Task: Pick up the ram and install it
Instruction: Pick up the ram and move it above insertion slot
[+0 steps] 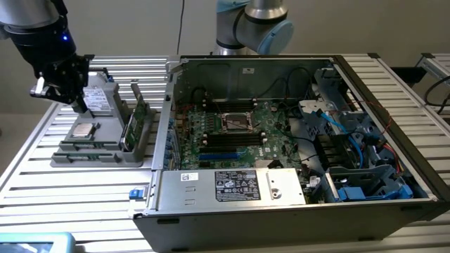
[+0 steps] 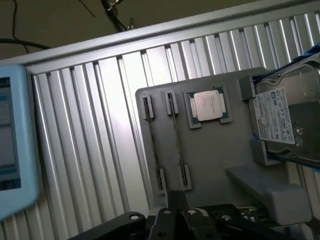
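Two green ram sticks (image 1: 136, 118) stand on edge in the slots of a grey holder tray (image 1: 95, 156) at the exterior view's left. In the wrist view they appear edge-on as thin lines, each ram stick (image 2: 176, 135) between its own two slot clips. My gripper (image 1: 77, 107) hangs shut and empty above the tray, over the ram side and apart from the hard drive. Its dark body and gripper tips (image 2: 176, 202) show close to the tray's edge. The open computer case (image 1: 211, 197) holds the motherboard (image 1: 271, 126) with black memory slots (image 1: 232, 138).
A CPU chip (image 1: 84, 130) (image 2: 207, 106) lies on the tray beside the hard drive (image 2: 282, 117). The case's power supply (image 1: 235, 185), drive cages and blue cables (image 1: 351, 153) crowd its right side. A light blue device (image 2: 12, 145) sits on the slatted metal table (image 1: 63, 187).
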`<state>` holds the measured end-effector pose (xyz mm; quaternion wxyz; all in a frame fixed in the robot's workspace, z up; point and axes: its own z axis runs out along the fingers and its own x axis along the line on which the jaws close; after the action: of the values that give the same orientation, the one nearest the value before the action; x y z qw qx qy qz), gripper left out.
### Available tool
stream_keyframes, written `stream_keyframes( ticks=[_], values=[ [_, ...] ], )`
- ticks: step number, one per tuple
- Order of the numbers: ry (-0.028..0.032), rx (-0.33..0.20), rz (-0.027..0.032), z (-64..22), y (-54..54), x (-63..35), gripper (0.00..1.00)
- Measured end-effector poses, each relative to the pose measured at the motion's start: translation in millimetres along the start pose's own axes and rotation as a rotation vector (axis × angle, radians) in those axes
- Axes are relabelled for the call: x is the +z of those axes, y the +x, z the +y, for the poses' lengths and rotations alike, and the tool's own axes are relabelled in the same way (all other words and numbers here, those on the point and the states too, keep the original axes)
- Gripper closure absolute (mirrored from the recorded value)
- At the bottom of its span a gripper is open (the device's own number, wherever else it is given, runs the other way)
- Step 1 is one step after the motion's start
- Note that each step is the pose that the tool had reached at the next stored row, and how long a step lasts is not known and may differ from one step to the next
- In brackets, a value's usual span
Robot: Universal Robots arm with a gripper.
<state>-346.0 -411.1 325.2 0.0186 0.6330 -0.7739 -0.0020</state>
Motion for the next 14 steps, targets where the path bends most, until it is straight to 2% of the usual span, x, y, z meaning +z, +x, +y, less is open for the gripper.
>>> stream_keyframes(
  ticks=[7,14],
  values=[
    [0.0033,-0.112,0.0029,0.0,0.0,0.0,0.89],
    [0.0034,-0.115,0.0030,0.2,0.0,0.0,0.89]
  ],
)
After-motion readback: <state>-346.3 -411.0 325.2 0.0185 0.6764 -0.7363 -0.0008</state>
